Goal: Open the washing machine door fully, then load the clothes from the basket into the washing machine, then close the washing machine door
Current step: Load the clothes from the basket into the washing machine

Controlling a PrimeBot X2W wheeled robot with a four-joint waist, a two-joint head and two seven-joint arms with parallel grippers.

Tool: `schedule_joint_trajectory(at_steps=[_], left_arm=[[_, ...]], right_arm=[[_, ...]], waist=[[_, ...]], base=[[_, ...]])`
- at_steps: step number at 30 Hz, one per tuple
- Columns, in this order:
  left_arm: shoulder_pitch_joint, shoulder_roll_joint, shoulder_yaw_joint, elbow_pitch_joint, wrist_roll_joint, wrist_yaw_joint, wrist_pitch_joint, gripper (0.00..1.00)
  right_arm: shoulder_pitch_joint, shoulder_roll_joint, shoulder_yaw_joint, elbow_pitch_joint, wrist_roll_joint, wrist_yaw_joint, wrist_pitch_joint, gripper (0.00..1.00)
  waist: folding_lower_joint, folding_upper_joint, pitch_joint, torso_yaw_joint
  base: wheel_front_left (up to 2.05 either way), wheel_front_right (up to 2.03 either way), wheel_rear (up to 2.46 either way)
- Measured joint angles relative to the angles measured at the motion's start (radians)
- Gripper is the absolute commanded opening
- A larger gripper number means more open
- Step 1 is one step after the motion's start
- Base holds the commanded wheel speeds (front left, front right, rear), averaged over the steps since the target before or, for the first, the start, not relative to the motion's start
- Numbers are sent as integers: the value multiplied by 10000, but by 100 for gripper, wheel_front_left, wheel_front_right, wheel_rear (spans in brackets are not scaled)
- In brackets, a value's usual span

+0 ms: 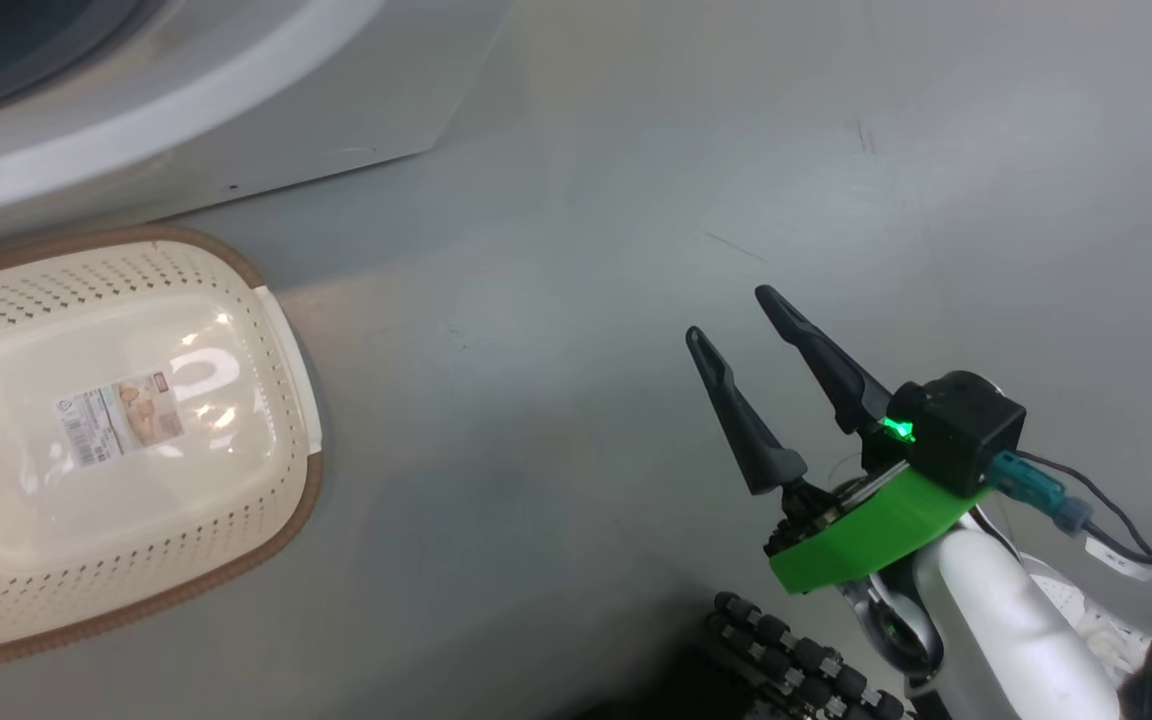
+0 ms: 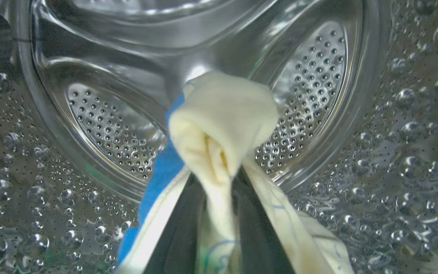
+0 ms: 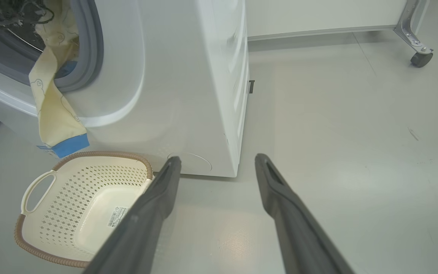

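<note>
The left gripper (image 2: 219, 171) is inside the washing machine's (image 3: 188, 76) perforated steel drum (image 2: 108, 125). Its two dark fingers (image 2: 181, 228) are clamped on the clothes (image 2: 222, 114). A bunched fold of cream-yellow fabric is pinched between them and bulges out past the tips. More cloth drapes down both sides of the fingers, with a bright blue patch on the wrist view's left.

In the right wrist view, a length of the same fabric (image 3: 57, 114) hangs out of the drum opening. It runs over the grey rubber seal (image 3: 89, 49) and down the white front, and its blue hem ends just above the basket (image 3: 101, 154).

The right gripper (image 1: 731, 315) hangs over the bare grey floor (image 1: 586, 200), well apart from the basket (image 1: 286, 520) and the machine. Its jaws stand wide apart, holding and touching nothing.

The basket sits on the floor just in front of the machine's lower front, with its brown rim near the white panel. A printed label shows on its glossy bottom.
</note>
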Motion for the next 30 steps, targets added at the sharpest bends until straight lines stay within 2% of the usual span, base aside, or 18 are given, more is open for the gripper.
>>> schedule_joint_trajectory(at_steps=[11,12,13,15,16,17,23,30], left_arm=[[-81,-176,-395,1875,146,159,606,0],[-158,-219,-393,2002,140,157,702,10],[-282,-259,-431,2205,142,117,991,31],[-439,-337,-485,2499,125,46,1363,49],[-479,-364,-483,2598,77,46,1534,80],[-500,-395,-477,2686,33,48,1664,100],[-486,-476,-389,3076,-221,198,2376,100],[-480,-696,-288,3135,-481,309,2468,100]], right_arm=[[9,0,-4,46,-2,0,0,100],[11,0,-6,46,-2,0,0,100],[12,0,-8,50,-2,0,0,100],[12,0,-10,50,-2,0,0,100],[12,0,-12,50,-2,0,0,100],[12,0,-17,50,-2,0,0,100],[12,0,-21,82,-2,0,0,100],[14,0,-163,79,-8,0,0,100]], waist=[[0,0,-303,61],[0,0,-310,66],[0,0,-322,70],[0,0,-343,85],[0,0,-356,92],[0,0,-368,107],[0,0,-534,199],[0,0,-609,351]], base=[[0,0,0],[0,0,0],[0,0,0],[0,0,0],[0,0,0],[0,0,0],[0,0,0],[0,0,0]])
